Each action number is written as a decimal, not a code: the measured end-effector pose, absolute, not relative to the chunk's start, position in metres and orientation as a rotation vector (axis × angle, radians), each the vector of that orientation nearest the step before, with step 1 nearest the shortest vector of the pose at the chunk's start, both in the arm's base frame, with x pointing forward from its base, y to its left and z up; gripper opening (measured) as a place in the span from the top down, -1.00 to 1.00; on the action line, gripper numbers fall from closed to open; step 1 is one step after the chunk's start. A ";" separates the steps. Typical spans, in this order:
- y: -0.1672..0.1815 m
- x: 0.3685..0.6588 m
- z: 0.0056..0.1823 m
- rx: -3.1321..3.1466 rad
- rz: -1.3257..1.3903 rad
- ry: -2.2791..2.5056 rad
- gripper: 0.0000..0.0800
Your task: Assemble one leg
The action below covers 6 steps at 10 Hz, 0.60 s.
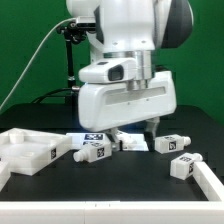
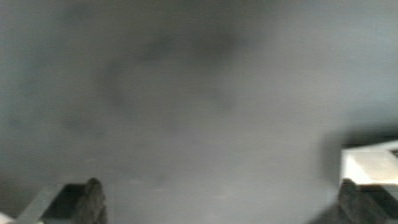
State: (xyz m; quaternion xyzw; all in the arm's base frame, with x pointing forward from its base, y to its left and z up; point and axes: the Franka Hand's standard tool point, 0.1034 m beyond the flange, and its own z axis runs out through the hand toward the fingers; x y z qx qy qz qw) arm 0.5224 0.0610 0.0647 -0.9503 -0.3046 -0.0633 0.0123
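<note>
Dark, blurred fingertips (image 2: 84, 203) of the two-finger gripper (image 2: 222, 207) stand wide apart in the wrist view. Only bare table shows between them: jaws released, grasping nothing. Exterior view: gripper low over the table, its fingers visible below the arm's bulky, glossy white hand housing (image 1: 125, 100). Whether the tips touch the surface: cannot tell.

Nearest leg (image 1: 172, 143), a small stubby white plastic post with black-and-white square tags, lies on its side just beside the gripper, toward the exterior view's right. Second leg (image 1: 185, 166), same make, lies a little farther from the gripper on that side and closer to the camera. Third leg (image 1: 126, 143) lies behind the gripper, seen between its fingers in the exterior view, with the housing partly in front of it. Fourth leg (image 1: 93, 149) lies farther from the gripper toward the exterior view's left.

Large flat white panel (image 1: 25, 150), with moulded relief on its top face, sits well apart from the gripper at the exterior view's far left, near the fourth leg.

Wrist view also catches a white corner (image 2: 374, 165) of some part beside one fingertip; too blurred to say which part.

Surface: matte black table (image 1: 150, 195), which reads grey and out of focus in the wrist view. Room: green backdrop (image 1: 30, 40). A black stand (image 1: 68, 55) with a thin cable rises well behind the gripper, toward the exterior view's left.
</note>
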 end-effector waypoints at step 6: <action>0.096 0.530 0.070 -2.993 -0.185 -0.821 -0.62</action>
